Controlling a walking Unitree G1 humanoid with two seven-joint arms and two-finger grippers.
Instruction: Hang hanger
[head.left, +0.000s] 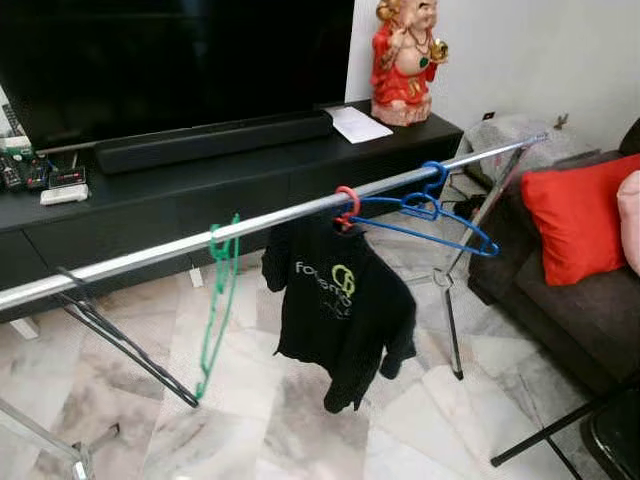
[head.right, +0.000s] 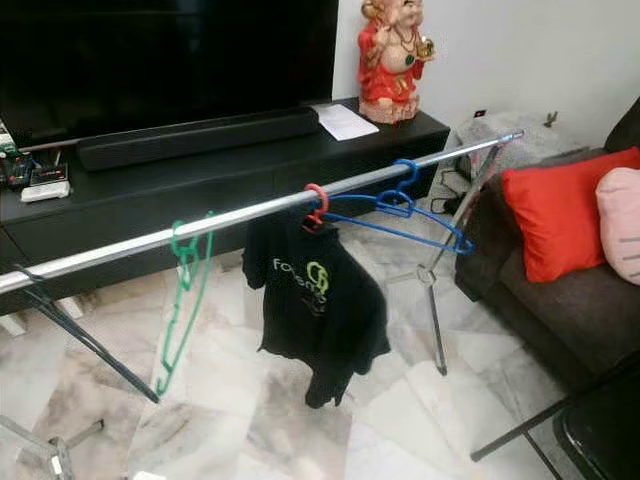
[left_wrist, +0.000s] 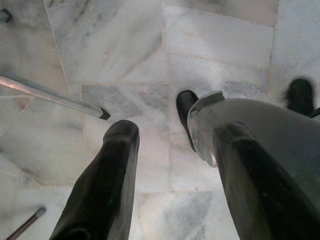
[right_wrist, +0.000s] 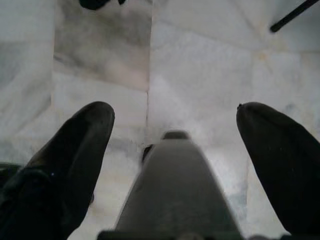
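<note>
A long silver metal drying-rack rail (head.left: 250, 228) crosses the head views from 8 o'clock up to 2 o'clock, carried on black and silver folding legs (head.left: 120, 345) over a pale marble tile floor (head.left: 290, 430). Four hangers sit on the rail. A thin green plastic hanger (head.left: 218, 300) hangs empty left of centre, turned nearly edge-on. A red-hooked hanger (head.left: 346, 206) near centre carries a black T-shirt with a white and green logo (head.left: 340, 300). Just beside it, toward 2 o'clock, a blue plastic hanger (head.left: 430, 212) is hooked on the rail, empty and tilted, its lower bar pointing toward 4 o'clock.

Beyond the rail, at 11 o'clock, stands a low black television cabinet (head.left: 200, 190) bearing a long black soundbar (head.left: 210, 142), a sheet of white paper (head.left: 360, 124) and a red and gold figurine (head.left: 405, 60). At 3 o'clock, a dark sofa (head.left: 560, 300) holds a red cushion (head.left: 575, 215).

Left gripper (left_wrist: 172, 150): seen from its wrist camera, pointed at the floor, fingers spread apart, nothing between them. Right gripper (right_wrist: 175, 130): likewise aimed at the floor tiles, fingers wide apart, released and empty.
</note>
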